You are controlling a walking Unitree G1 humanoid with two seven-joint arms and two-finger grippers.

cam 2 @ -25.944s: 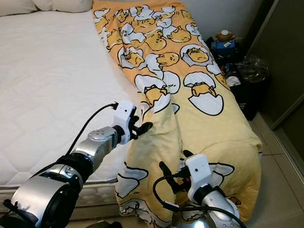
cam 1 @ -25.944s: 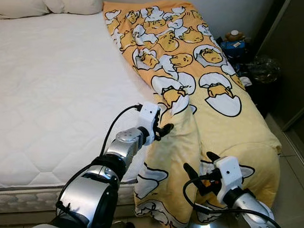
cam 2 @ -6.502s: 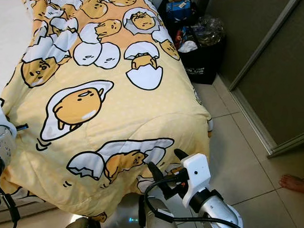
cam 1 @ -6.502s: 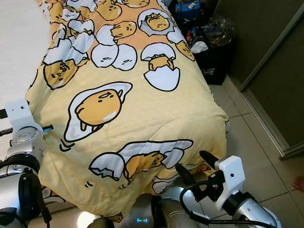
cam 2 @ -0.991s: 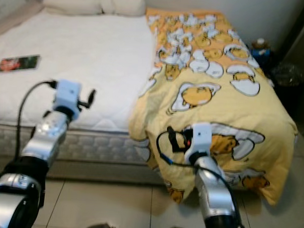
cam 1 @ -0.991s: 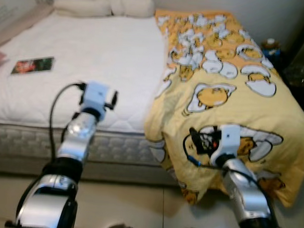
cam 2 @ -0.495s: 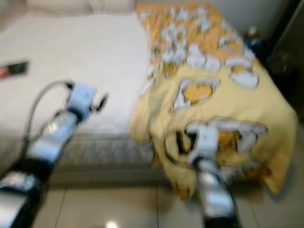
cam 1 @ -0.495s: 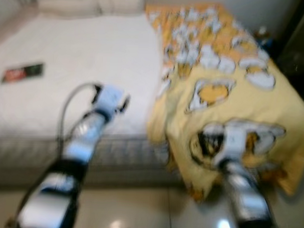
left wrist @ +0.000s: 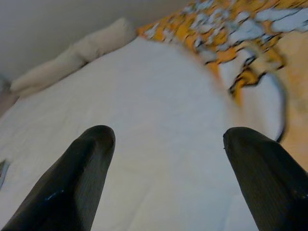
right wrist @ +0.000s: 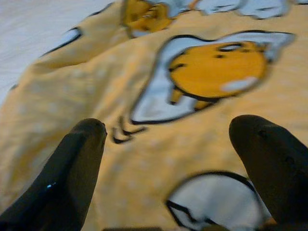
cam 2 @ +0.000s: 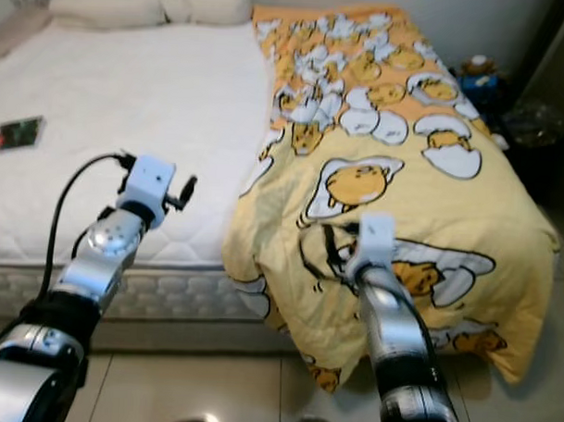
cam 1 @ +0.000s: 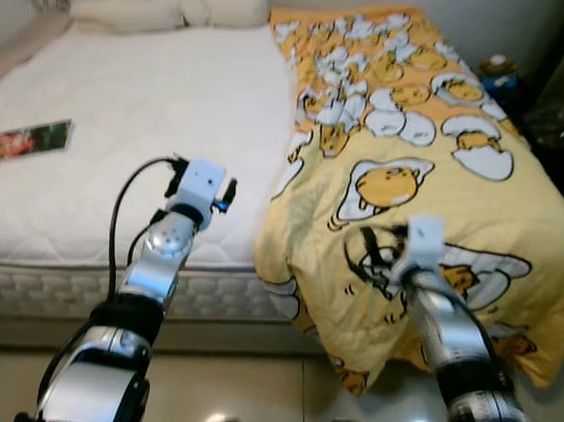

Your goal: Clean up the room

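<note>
A yellow blanket [cam 1: 405, 132] printed with cartoon eggs covers the right half of the bed and hangs over its foot end. The white mattress [cam 1: 128, 104] lies bare on the left half. My left gripper [cam 1: 222, 192] is held out over the mattress near the foot edge, just left of the blanket's edge. Its fingers [left wrist: 91, 159] stand wide open with nothing between them. My right gripper [cam 1: 373, 251] hovers at the blanket's front fold, open and holding nothing. In the right wrist view the egg print [right wrist: 211, 67] shows between its fingers [right wrist: 82, 154].
Two pale pillows [cam 1: 169, 5] lie at the head of the bed. A flat printed booklet [cam 1: 30, 139] rests on the mattress at the left. A blue box with a bottle [cam 1: 498, 75] and a dark bag [cam 1: 554, 119] stand right of the bed. Tiled floor [cam 1: 257, 395] lies in front.
The head view swung and blurred half a second ago and is sharp again, with the bed a little nearer. Both arms stay held out with open fingers; the blanket, partly bunched up earlier, now lies spread out.
</note>
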